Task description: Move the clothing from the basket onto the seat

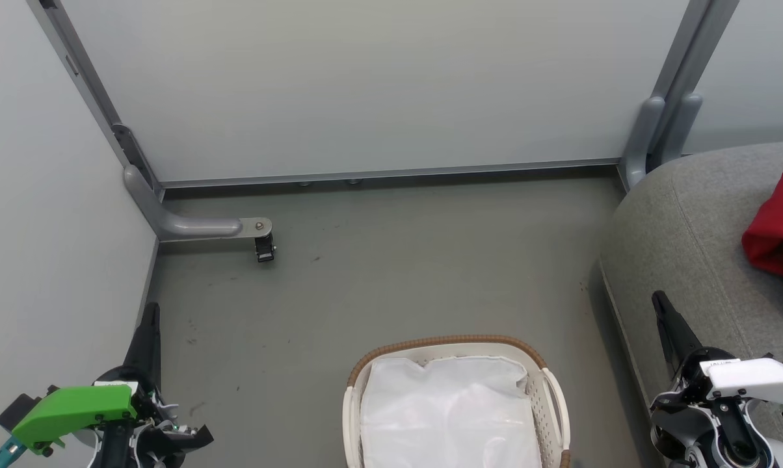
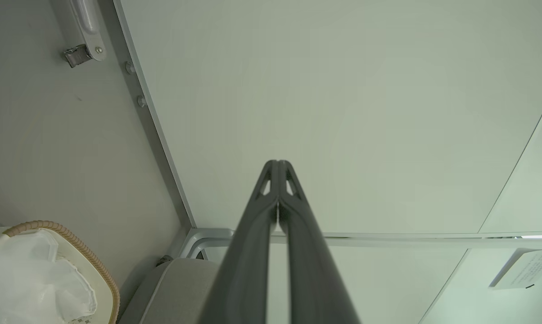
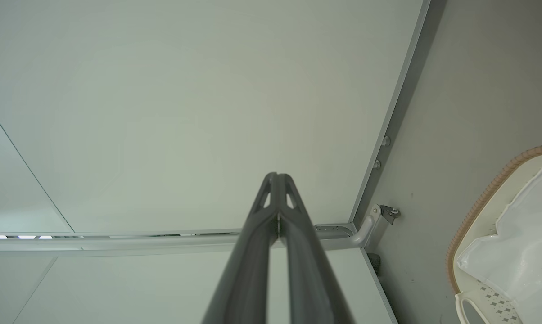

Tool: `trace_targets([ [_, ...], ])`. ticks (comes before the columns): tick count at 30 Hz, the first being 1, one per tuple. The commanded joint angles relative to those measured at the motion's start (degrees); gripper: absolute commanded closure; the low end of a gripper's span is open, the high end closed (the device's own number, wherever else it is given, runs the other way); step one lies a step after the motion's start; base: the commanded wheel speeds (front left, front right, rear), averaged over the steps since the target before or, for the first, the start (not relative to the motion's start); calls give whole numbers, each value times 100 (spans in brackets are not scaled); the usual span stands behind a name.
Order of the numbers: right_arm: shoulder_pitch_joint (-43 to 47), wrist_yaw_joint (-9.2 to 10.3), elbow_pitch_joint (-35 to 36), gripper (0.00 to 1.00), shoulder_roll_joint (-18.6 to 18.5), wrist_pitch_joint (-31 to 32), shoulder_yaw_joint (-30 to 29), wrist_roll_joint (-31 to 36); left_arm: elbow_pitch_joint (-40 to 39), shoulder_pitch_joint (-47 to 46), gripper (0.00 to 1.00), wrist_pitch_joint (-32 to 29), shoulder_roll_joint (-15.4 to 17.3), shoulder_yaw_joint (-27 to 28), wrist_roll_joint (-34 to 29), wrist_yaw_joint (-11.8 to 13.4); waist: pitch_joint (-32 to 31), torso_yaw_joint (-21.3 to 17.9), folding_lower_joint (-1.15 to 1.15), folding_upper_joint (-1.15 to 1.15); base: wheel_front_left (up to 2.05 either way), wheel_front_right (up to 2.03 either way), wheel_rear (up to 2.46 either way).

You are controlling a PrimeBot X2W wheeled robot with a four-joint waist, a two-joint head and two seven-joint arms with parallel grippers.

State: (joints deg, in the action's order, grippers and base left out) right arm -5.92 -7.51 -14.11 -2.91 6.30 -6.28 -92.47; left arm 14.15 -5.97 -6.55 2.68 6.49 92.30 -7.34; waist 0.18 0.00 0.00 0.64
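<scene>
Head view: red clothing (image 1: pixel 778 234) lies on the seat (image 1: pixel 677 221), far right — basket (image 1: pixel 443 340) on the floor (image 1: pixel 398 260), white liner (image 1: pixel 443 409) inside. My left gripper (image 2: pixel 277 171) and right gripper (image 3: pixel 277 182) — both clenched, holding nothing.

Left gripper (image 1: pixel 151 311) sits low at left in head view, closed and empty, pointing up the view and leaning a touch right. Green cover (image 1: pixel 73 406) on its wrist. In left wrist view its two dark fingers (image 2: pixel 250 252) meet at the tips, with a thin slit just below. Right gripper (image 1: pixel 657 298) sits low at right, also closed and empty, leaning left. White cover (image 1: pixel 752 377) on its wrist. Right wrist view shows the same: fingers (image 3: pixel 300 261) touching at the tips.
</scene>
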Motion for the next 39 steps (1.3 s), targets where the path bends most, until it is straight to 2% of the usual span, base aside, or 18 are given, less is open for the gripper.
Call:
trace_targets([
  [1,-50,4,23,100,-30,30,-18,-21,-15,-63,100,-18,37,17,20,-30,0,0,0,-64,0,0,0],
  [39,-51,4,21,100,-18,33,-31,-3,-16,-63,100,-17,37,15,20,-30,0,0,0,-64,0,0,0],
])
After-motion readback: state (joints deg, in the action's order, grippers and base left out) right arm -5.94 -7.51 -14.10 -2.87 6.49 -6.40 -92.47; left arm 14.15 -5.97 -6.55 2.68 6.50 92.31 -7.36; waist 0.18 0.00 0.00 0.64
